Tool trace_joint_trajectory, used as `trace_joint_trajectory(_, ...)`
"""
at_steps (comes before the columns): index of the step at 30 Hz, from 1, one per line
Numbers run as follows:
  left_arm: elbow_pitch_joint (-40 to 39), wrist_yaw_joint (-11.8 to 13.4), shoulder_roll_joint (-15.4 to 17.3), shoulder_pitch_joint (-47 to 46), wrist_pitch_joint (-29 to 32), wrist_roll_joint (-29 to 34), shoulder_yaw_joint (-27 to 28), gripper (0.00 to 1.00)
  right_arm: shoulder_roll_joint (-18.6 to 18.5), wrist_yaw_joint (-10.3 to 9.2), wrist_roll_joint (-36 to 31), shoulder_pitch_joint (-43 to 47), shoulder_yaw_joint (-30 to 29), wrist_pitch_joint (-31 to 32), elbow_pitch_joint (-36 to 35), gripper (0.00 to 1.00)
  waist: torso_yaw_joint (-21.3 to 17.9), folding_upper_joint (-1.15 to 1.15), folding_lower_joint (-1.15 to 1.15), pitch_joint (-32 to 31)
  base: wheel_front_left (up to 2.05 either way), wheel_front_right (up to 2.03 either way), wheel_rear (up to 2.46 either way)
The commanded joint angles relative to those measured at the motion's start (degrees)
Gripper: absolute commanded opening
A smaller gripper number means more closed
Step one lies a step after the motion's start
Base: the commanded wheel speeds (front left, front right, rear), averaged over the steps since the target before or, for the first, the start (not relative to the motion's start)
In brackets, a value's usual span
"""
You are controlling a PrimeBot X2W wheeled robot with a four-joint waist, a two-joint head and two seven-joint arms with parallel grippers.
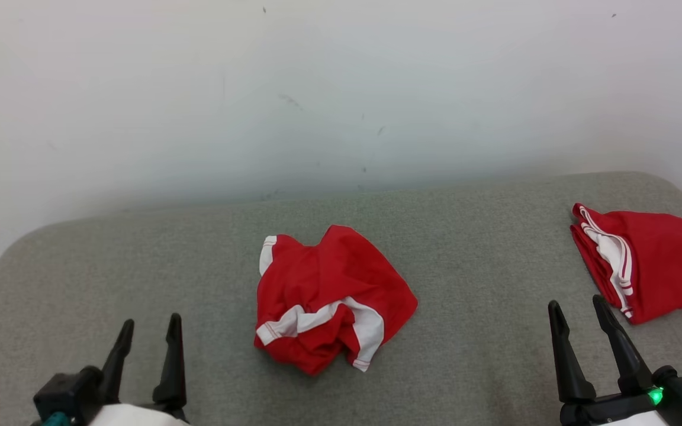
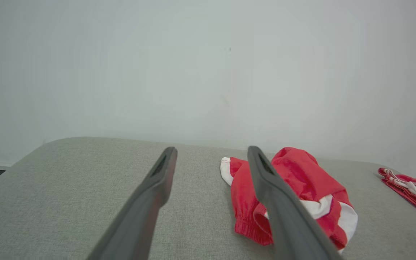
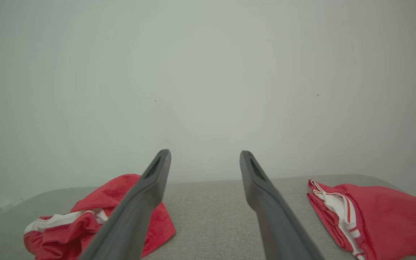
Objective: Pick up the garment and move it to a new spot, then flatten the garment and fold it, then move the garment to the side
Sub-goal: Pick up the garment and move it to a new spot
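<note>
A crumpled red garment (image 1: 332,299) with white trim lies bunched in the middle of the grey padded table (image 1: 483,266). It also appears right of centre in the left wrist view as the garment (image 2: 302,184) and at lower left in the right wrist view as the garment (image 3: 114,206). My left gripper (image 1: 148,331) stands open at the lower left, well left of the heap, nothing between its fingers (image 2: 157,180). My right gripper (image 1: 578,313) is open at the lower right, apart from the heap, with bare table between its fingers (image 3: 255,180).
A second red garment with white stripes, folded flat (image 1: 655,266), lies at the table's right edge, just beyond my right gripper; it shows as the folded garment (image 3: 370,213) and the folded garment (image 2: 410,191). A pale wall (image 1: 341,89) rises behind the table.
</note>
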Motion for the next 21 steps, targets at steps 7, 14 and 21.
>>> trace_joint_trajectory(7,-4.9,-1.3,-6.2,6.2,-0.4,5.2,6.3,1.0,0.8,-0.01,-0.7,1.9,-0.3,-0.2,-0.9,1.0,0.3,0.0,0.0,0.5,0.0,0.0,0.0)
trace_joint_trajectory(14,-4.1,-5.6,-11.0,7.6,-0.4,9.0,9.7,1.0,0.8,-0.01,-0.4,1.4,1.0,-0.2,-0.4,1.0,0.2,0.0,0.0,0.8,0.0,0.0,0.0)
trace_joint_trajectory(21,-3.1,-8.5,-13.4,7.0,-0.4,11.8,12.3,1.0,0.6,-0.01,-0.7,1.0,1.3,-0.2,0.0,1.0,0.1,0.0,0.0,0.9,0.0,0.0,0.0)
